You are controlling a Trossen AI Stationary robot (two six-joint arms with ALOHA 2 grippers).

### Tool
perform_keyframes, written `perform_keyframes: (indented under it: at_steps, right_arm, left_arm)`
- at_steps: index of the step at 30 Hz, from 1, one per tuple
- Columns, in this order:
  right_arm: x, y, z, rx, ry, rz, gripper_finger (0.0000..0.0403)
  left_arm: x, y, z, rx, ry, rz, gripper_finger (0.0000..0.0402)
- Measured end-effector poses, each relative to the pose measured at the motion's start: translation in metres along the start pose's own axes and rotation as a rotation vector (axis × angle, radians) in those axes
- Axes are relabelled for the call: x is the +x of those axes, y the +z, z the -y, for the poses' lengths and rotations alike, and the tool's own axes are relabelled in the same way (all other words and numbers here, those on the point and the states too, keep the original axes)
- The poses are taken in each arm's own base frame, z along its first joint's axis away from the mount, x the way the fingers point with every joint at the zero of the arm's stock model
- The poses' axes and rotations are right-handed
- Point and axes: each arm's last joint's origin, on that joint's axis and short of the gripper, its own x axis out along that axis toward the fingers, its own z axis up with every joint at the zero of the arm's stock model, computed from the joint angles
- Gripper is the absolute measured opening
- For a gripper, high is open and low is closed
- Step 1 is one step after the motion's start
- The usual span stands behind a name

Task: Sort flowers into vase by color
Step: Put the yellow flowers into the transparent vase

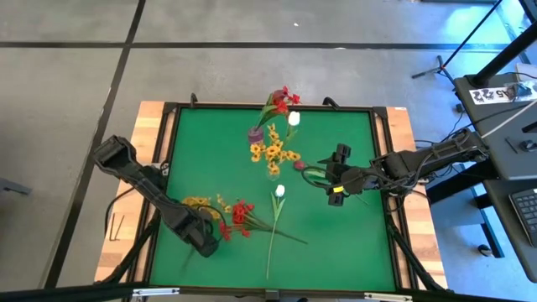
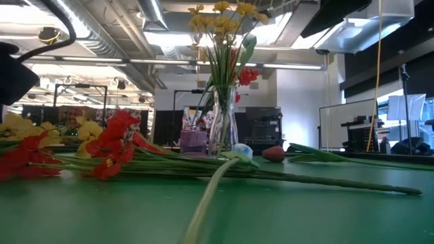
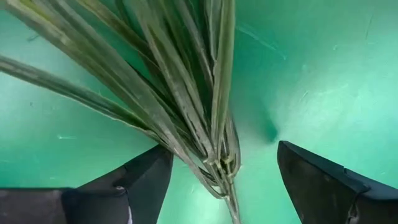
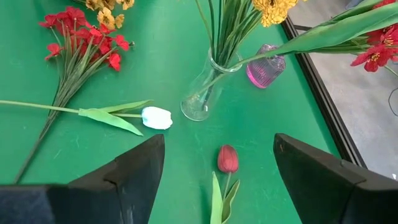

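The left gripper [image 1: 210, 239] sat low over the near left part of the green table [image 1: 352, 243], its two fingers [image 3: 140, 183] spread wide with a bundle of green stems [image 3: 186, 106] lying loose between them, gripped by neither finger. Those stems belonged to the yellow spray [image 1: 200, 202] lying flat on the mat just beside that gripper. The right gripper [image 1: 334, 178] hovered over the right middle of the table, its fingers [image 4: 134, 171] also parted and holding nothing. Just ahead of it lay a dark pink bud [image 4: 227, 158] on its long stem, flat on the mat and clear of both fingers.

A clear glass vase [image 4: 202, 93] stood upright near the far middle of the table, with yellow flowers [image 1: 273, 153] standing in it. Right next to it stood a small purple vase [image 4: 266, 67], and a red flower [image 1: 284, 99] on a long leafy stem leaned out from there toward the far edge. A white tulip [image 1: 294, 118] showed near the vases at the far side. Another white tulip [image 1: 279, 191] lay in the middle of the table, its long stem [image 1: 272, 239] running toward the near edge, between the two grippers and touching neither.
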Motion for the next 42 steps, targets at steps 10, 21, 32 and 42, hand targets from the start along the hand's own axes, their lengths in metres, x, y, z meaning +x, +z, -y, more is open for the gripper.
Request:
perform_keyframes:
  at_steps: [10,21,32,42]
  right_arm:
    - [0.000,0.000,0.000,0.002,0.000,0.003,0.0301]
    - [0.000,0.000,0.000,0.002,0.001,0.004,0.0301]
    - [0.000,0.000,0.000,0.002,0.001,0.004,0.0301]
    - [0.000,0.001,0.000,0.004,0.002,0.010,0.0301]
  left_arm:
    - [0.001,0.001,-0.007,-0.039,0.073,-0.017,0.0223]
    - [-0.011,0.012,-0.011,-0.068,0.222,0.031,0.0055]
    - [-0.084,0.018,0.005,0.014,0.441,0.361,0.0016]
    - [-0.146,0.018,0.046,0.291,0.250,0.831,0.0016]
